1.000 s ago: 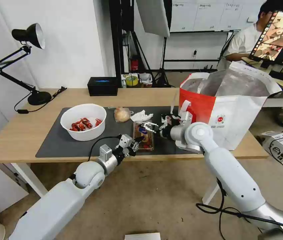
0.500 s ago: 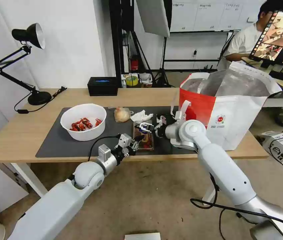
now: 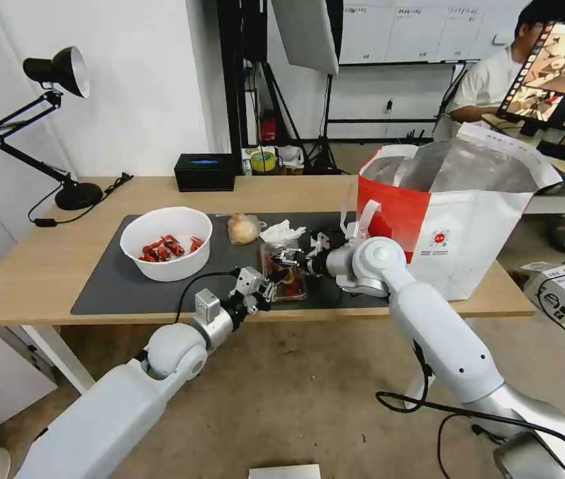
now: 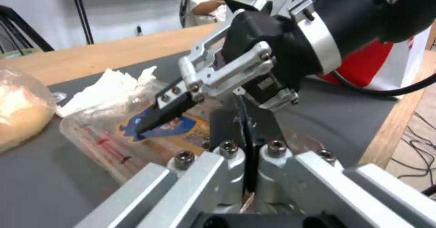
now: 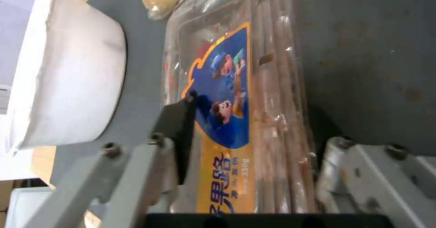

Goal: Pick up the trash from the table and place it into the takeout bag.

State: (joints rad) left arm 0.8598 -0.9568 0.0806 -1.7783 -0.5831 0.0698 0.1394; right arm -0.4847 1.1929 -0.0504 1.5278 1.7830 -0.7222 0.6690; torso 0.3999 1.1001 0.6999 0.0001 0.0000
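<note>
The clear hinged tray point(image 3: 286, 278) with red scraps and a blue-and-orange label lies on the dark mat near the table's front edge point(image 3: 42, 313). My right gripper point(image 3: 287, 257) is open and low over it, its fingers point(image 5: 178, 126) straddling the tray point(image 5: 254, 95), one dark tip on the lid. My left gripper point(image 3: 269, 290) is shut on the tray's near rim point(image 4: 136, 166). On the mat are the white bowl point(image 3: 166, 243) of shells at the left, the small bag with a beige lump point(image 3: 243, 228) and the tissue point(image 3: 282, 231). The takeout bag point(image 3: 458, 219) stands open at the right.
A black box point(image 3: 205, 171) sits at the table's back edge and a black desk lamp point(image 3: 62, 193) at the back left with its cord. The bag's white handle point(image 3: 365, 216) hangs close beside my right wrist. A person sits at a desk behind.
My right arm has slid left, bringing its open gripper farther over the tray. The left gripper has stayed at the tray's near edge.
</note>
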